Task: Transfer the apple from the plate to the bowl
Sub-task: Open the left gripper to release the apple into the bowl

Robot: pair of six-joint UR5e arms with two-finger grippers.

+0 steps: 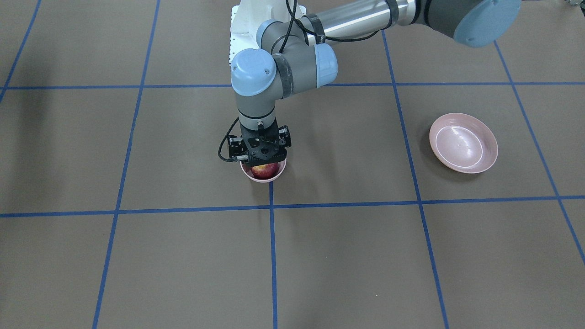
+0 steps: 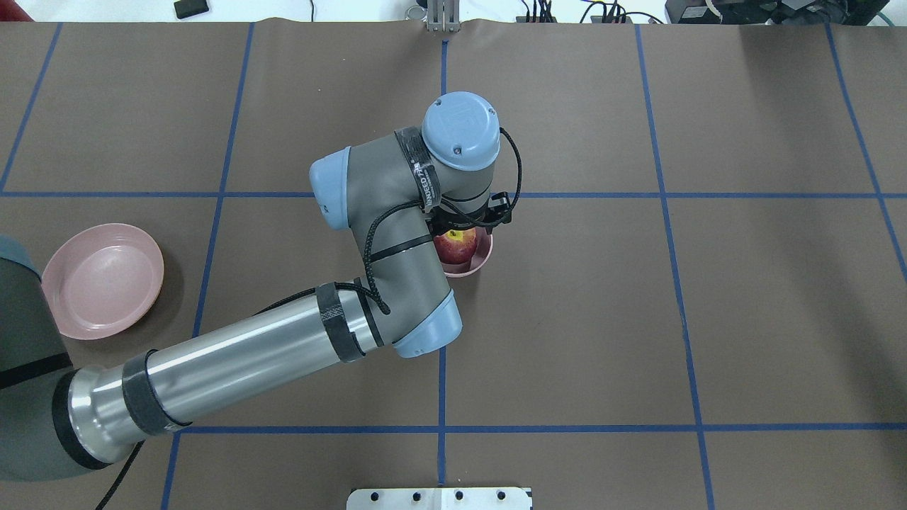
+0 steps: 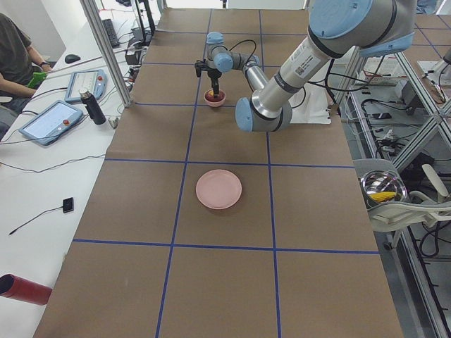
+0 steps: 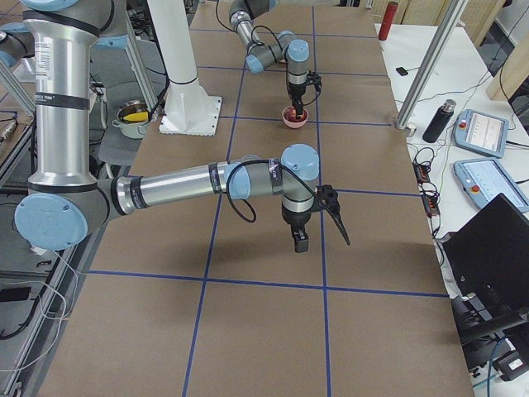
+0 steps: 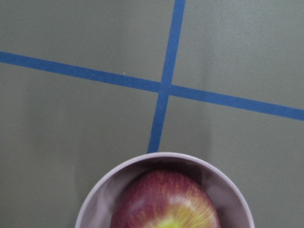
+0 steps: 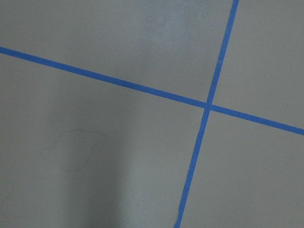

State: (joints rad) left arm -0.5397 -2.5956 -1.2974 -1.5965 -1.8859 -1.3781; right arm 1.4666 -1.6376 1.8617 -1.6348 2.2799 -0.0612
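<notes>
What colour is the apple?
The apple is dark red with a yellow-green patch; the left wrist view shows it best.

A brown paper table cover (image 1: 137, 274) was crossed by blue tape lines (image 1: 271, 256) into large squares. On the white side bench (image 3: 35, 193), a dark upright bottle (image 3: 96, 108) stood beside two grey touchscreen pendants (image 3: 49, 121), and a red cylinder (image 3: 25, 289) lay farther along. A shiny metal bowl (image 3: 382, 186) holding something yellow sat off the opposite edge.

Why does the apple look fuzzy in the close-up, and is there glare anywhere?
Left wrist view: the apple and bowl sit close under the lens and look slightly soft; the blue tape beyond is crisper. Front-facing view: the plate shows a pale sheen. Overhead view: the left arm's metal tube gleams with streaky glare.
</notes>
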